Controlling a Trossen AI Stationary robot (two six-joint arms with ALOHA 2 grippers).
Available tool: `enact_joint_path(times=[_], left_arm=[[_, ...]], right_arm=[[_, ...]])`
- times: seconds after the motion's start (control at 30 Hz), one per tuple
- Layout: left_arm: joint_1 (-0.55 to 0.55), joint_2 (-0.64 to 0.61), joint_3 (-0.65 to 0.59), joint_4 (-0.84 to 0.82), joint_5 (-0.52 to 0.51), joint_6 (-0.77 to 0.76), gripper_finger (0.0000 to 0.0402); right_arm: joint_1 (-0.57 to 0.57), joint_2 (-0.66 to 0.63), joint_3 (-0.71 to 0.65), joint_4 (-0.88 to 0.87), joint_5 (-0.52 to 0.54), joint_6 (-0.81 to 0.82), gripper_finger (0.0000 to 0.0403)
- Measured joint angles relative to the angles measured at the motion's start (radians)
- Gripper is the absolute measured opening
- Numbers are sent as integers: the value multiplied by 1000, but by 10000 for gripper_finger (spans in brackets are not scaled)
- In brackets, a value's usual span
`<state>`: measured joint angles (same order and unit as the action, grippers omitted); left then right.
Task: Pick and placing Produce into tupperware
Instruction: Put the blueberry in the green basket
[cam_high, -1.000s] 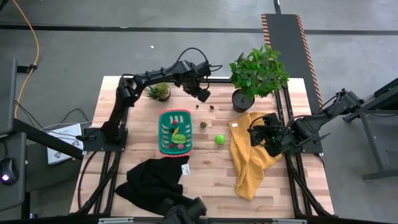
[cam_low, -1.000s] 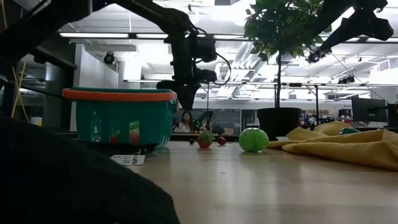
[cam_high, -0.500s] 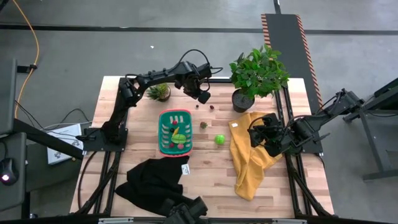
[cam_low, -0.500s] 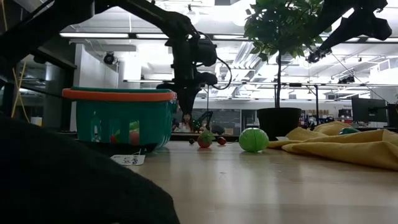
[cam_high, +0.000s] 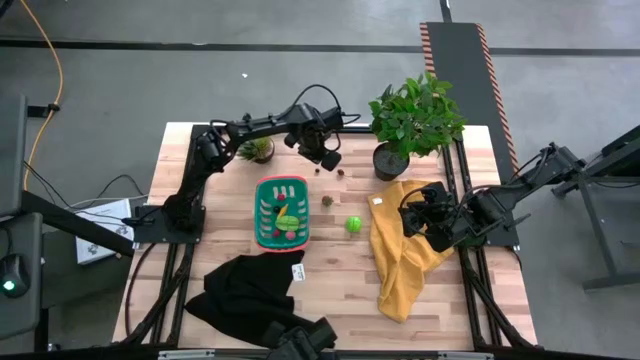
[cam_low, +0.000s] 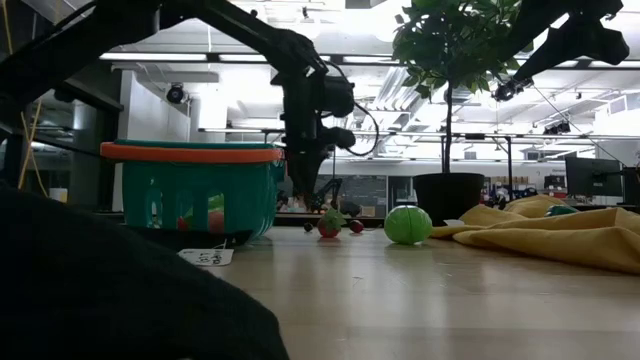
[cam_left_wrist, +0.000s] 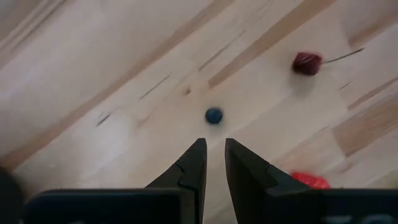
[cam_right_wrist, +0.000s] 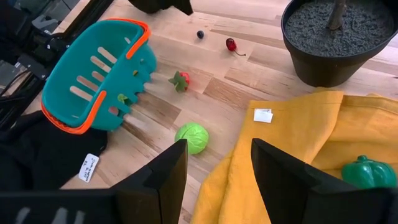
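Now left claw (cam_left_wrist: 213, 163) slightly open, empty; dark blue berry (cam_left_wrist: 214, 116) just beyond fingertips.

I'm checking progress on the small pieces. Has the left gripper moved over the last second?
Yes. In the high view the left gripper has shifted slightly down the picture, hovering near the dark berry.

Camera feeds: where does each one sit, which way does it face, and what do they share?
High view: overhead, straight down on the table, both arms, the teal basket.
Low view: table height, level across; left arm dropping beside the basket.
Left wrist view: looks down past its own narrowly parted fingers at a blue berry and dark red cherry.
Right wrist view: past its own open fingers across the yellow cloth.
Shared: right wrist and low views both show the green ball.
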<state>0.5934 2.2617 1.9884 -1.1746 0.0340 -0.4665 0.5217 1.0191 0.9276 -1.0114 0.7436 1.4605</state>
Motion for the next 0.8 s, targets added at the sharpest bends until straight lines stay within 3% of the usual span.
enact_joint_path(times=[0.13,0.43,0.8], left_arm=[[-4,5,-2,1,19,47,58],[-5,4,-2,34,20,39,121],[-5,15,-1,51,26,39,118]], right_arm=[[0,0,0,0,-5,0,169],[0,0,0,1,-6,0,169],[0,0,0,1,-8,0,169]])
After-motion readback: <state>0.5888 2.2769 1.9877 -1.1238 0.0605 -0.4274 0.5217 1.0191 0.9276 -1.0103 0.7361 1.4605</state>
